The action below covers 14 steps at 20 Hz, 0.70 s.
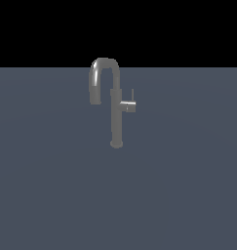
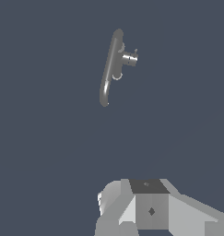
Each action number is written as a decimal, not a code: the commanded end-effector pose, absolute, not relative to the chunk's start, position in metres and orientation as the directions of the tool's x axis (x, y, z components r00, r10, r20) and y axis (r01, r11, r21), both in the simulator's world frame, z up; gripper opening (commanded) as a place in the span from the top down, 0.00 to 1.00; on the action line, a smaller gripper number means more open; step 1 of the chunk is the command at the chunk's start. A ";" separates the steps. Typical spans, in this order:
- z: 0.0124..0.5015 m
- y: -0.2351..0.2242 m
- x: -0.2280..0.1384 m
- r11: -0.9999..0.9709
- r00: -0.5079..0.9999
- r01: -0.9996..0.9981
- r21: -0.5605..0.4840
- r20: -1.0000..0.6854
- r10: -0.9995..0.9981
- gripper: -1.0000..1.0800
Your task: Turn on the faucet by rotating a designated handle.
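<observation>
In the exterior view, going from its left to its right, the first thing met is the hooked, inverted-U spout of the slim grey metallic faucet (image 1: 116, 105), curving down on the exterior view's left of the tall upright column. The column stands on a small round base on the flat blue-grey surface (image 1: 51, 195), near the middle of the scene. Just to the exterior view's right of the column juts the handle (image 1: 128, 106), a short grey cylindrical stub with a thin rod-like lever rising from its far end.

No arm shows in that view. The wrist view looks down on the faucet (image 2: 111, 67) from well apart, the handle (image 2: 129, 58) sticking out sideways. Only blocky pale grey parts of the gripper (image 2: 148, 209) fill the edge of the frame; the fingers are out of sight, so I cannot tell how far the jaws are open, and nothing appears held.

The metal looks rigid and smooth, probably slippery. The thin lever likely gives the best leverage: push or pinch it near its tip, not the thick spout.
</observation>
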<state>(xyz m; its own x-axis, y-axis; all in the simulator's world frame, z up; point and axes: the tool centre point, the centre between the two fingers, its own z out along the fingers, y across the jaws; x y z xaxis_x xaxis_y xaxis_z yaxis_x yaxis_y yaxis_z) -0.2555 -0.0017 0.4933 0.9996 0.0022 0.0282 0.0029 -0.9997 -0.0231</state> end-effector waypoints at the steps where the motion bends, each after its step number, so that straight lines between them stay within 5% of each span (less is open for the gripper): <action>1: 0.493 -0.002 -0.255 -1.000 1.000 0.003 -0.023 0.028 0.002 1.00; 14: 0.490 0.000 -0.232 -0.993 0.997 -0.070 -0.090 -0.032 -0.067 1.00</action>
<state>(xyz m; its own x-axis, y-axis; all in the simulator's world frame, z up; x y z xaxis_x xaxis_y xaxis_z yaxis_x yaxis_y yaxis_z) -0.2372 -0.0003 0.4910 0.9984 -0.0534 -0.0187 -0.0547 -0.9955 -0.0772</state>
